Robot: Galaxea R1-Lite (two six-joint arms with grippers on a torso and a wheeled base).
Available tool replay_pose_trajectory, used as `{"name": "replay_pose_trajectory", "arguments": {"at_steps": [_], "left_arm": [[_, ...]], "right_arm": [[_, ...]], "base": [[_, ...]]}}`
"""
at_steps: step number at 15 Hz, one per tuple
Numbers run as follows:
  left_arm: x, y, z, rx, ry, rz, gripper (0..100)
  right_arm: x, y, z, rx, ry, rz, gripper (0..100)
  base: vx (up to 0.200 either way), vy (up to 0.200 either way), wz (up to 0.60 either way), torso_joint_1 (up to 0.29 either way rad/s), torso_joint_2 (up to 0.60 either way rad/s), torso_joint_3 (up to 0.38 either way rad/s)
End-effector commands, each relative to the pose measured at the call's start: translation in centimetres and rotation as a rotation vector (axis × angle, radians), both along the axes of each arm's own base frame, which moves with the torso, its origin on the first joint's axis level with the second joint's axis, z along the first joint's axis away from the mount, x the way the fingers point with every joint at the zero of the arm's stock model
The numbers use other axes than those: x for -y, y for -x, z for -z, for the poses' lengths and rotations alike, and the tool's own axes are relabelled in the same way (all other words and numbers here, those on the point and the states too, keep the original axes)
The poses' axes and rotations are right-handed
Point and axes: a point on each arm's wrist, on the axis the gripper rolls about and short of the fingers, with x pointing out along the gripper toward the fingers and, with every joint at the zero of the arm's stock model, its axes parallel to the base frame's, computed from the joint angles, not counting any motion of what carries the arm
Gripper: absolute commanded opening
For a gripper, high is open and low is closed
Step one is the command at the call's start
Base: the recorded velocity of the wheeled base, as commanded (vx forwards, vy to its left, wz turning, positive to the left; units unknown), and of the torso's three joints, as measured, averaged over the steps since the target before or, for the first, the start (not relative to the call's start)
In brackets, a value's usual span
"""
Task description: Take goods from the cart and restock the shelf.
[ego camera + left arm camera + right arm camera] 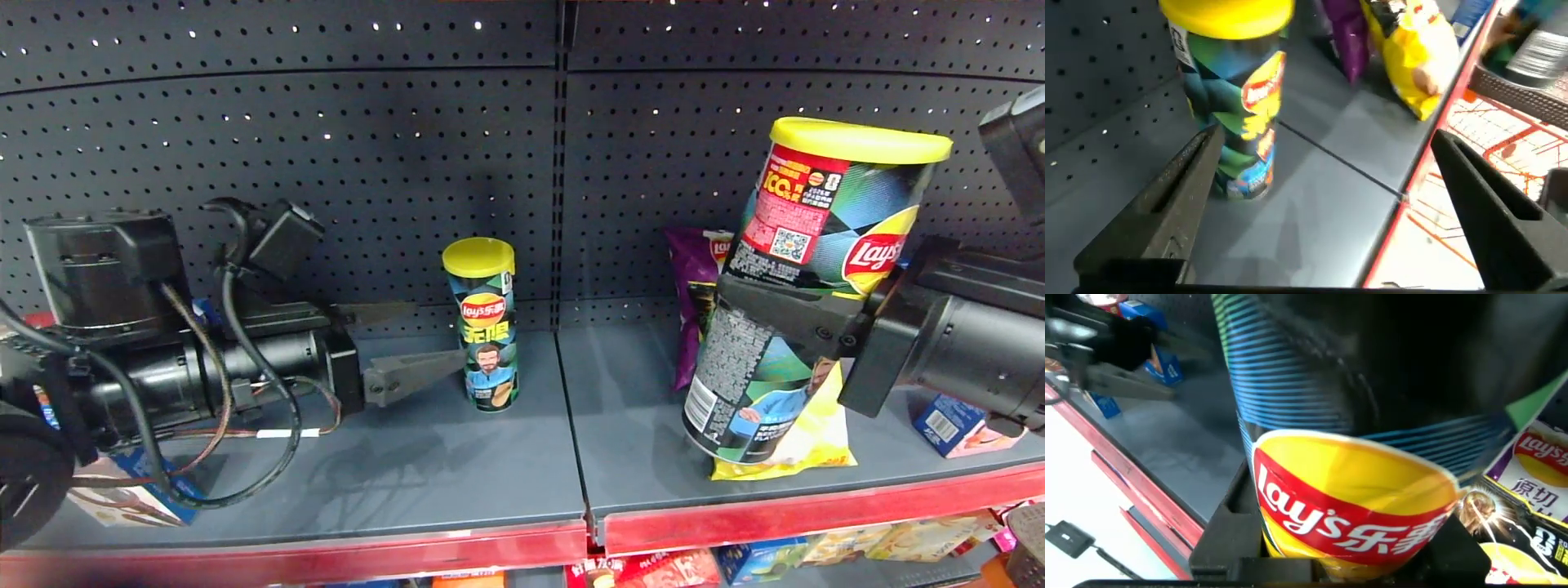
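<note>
A small chip can (pixel 483 325) with a yellow lid stands upright near the middle of the grey shelf (pixel 457 465). My left gripper (pixel 437 335) lies level just left of it, open, fingertips beside the can and nothing between them. In the left wrist view the can (pixel 1237 106) stands by one finger (pixel 1167 220), outside the gap of the gripper (pixel 1327 143). My right gripper (pixel 759 302) is shut on a second chip can (pixel 816 245), tilted and held above the shelf's right half. That can (pixel 1347 506) is seen close up in the right wrist view.
A purple chip bag (pixel 694 302) and a yellow bag (pixel 816 445) lie behind and under the held can. A blue box (pixel 947 425) sits far right, another box (pixel 122 498) far left. A pegboard wall (pixel 367 163) backs the shelf. A wire cart (pixel 1527 73) stands beyond the shelf's red edge (pixel 326 555).
</note>
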Motion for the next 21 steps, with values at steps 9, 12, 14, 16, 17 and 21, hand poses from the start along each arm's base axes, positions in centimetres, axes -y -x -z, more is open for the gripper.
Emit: {"name": "replay_pose_trajectory", "arguments": {"at_steps": [9,12,14,16,17,21], "left_arm": [[3.5,-8.2,2.7,-0.036,-0.048,-0.124,100],[4.4,-8.9,2.8,-0.028,-0.043,-0.106,100],[4.6,-9.4,2.9,-0.011,-0.033,-0.108,100],[4.6,-9.4,3.1,-0.013,-0.034,-0.108,100],[4.8,-9.3,3.1,-0.013,-0.034,-0.100,100],[5.1,-9.3,3.0,-0.010,-0.031,-0.096,100]], "right_arm": [[-0.7,-0.9,-0.3,0.010,-0.008,0.002,0],[-0.8,-1.0,-0.2,0.008,-0.006,0.002,0],[-0.8,-1.0,-0.1,0.006,-0.004,0.000,0],[-0.8,-1.0,-0.1,0.007,-0.005,0.000,0],[-0.8,-1.0,-0.1,0.006,-0.004,0.000,0],[-0.8,-1.0,-0.1,0.007,-0.005,0.000,0]], "base": [[0.000,0.000,0.00,0.000,0.00,0.000],[0.000,0.000,0.00,0.000,0.00,0.000],[0.000,0.000,0.00,0.000,0.00,0.000],[0.000,0.000,0.00,0.000,0.00,0.000],[0.000,0.000,0.00,0.000,0.00,0.000],[0.000,0.000,0.00,0.000,0.00,0.000]]}}
